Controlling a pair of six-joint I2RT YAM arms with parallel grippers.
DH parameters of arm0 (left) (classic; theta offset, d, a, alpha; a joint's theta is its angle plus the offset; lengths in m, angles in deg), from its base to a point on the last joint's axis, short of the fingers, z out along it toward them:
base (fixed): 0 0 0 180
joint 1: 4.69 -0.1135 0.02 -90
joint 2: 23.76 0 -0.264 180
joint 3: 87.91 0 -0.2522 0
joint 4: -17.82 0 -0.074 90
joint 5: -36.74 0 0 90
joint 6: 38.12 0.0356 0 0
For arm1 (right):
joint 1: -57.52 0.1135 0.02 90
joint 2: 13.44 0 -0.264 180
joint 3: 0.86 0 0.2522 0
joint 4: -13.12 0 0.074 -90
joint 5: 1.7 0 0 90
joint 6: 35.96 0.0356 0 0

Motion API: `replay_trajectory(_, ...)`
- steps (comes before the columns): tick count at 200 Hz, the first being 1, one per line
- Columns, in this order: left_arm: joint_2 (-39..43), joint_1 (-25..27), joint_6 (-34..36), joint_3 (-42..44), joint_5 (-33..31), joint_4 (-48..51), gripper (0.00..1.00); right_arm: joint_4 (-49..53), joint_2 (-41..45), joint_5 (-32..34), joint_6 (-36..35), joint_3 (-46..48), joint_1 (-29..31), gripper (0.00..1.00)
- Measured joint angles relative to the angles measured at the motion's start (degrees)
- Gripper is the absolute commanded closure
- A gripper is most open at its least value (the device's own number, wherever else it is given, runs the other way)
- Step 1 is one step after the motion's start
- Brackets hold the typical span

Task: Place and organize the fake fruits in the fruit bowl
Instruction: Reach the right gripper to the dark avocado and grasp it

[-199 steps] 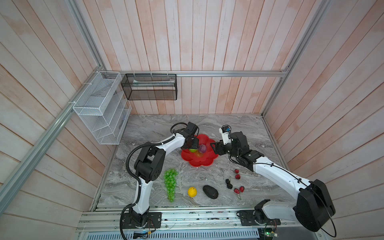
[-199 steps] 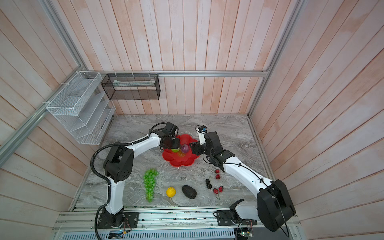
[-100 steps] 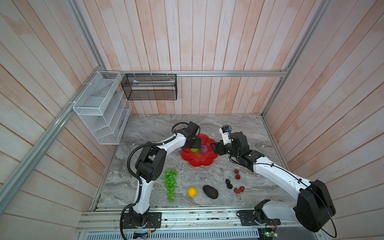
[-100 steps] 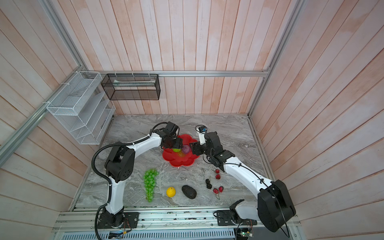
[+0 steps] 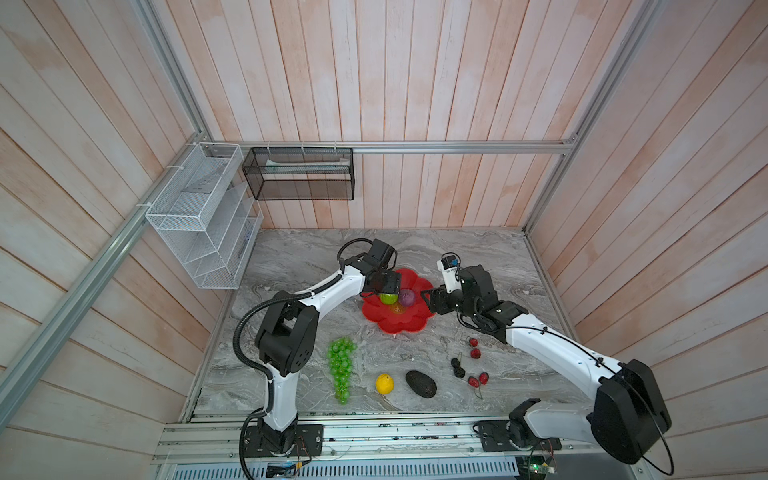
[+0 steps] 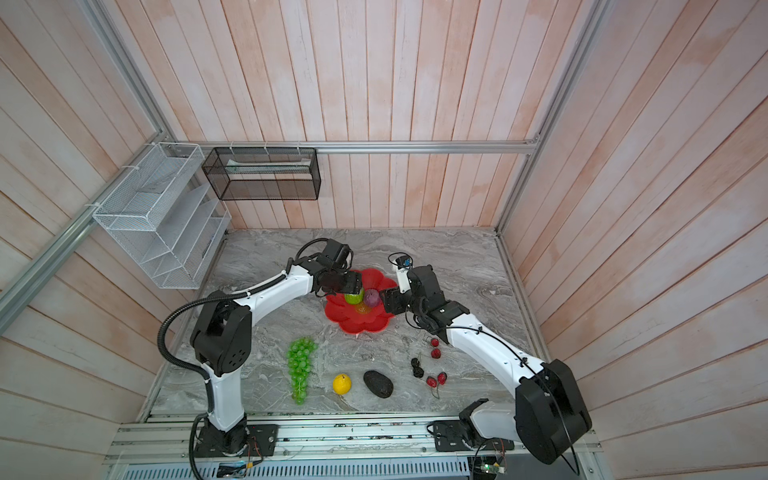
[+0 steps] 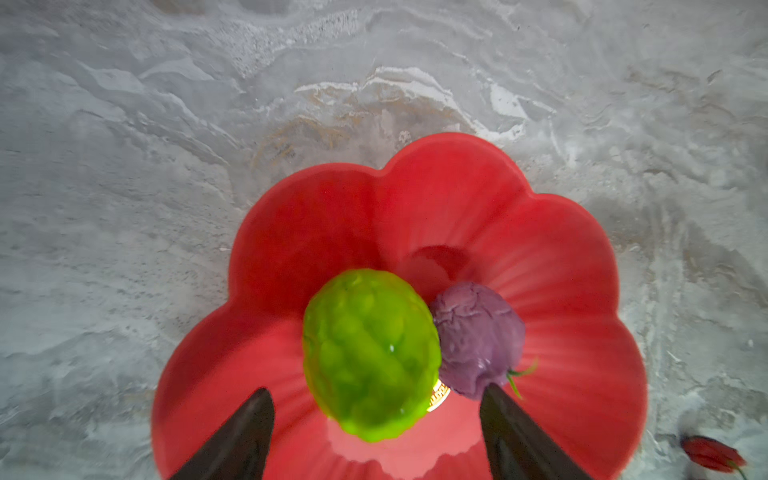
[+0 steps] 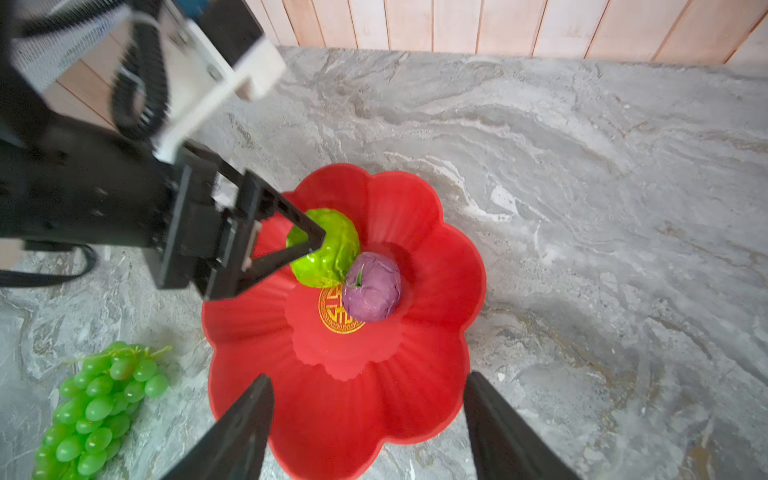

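My left claw [image 7: 377, 388] stands open either side of the bumpy green ball [image 8: 336, 249], not gripping it. The ball lies touching the purple ball [image 8: 372, 293] in the red bowl [image 8: 415, 208]. I see my right claw [image 8: 370, 376] open over the rim. I cannot read the gold emblem [image 8: 332, 318].

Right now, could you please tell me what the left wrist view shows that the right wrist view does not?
Only the left wrist view: a red berry on the marble near the fruit bowl. Only the right wrist view: the green grape bunch, the wooden wall and the right tool. Both: the bowl holding the bumpy green ball and purple ball, under the open left tool.
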Motion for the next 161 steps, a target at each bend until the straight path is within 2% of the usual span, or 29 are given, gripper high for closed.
replay_trajectory(22,6.25,0.00,-0.04,5.90,-1.57,-1.75,0.19,4.13,-0.31,0.26,0.15,-0.37,2.60,0.27)
replay_trajectory(104,23.28,-0.79,-4.35,24.02,-9.31,-9.60,0.19,19.26,-0.48,1.38,4.15,0.35,23.34,0.23)
replay_trajectory(161,27.17,-1.70,-6.23,28.04,-10.56,-13.03,0.20,25.70,-5.46,2.49,7.69,0.44,27.71,0.23)
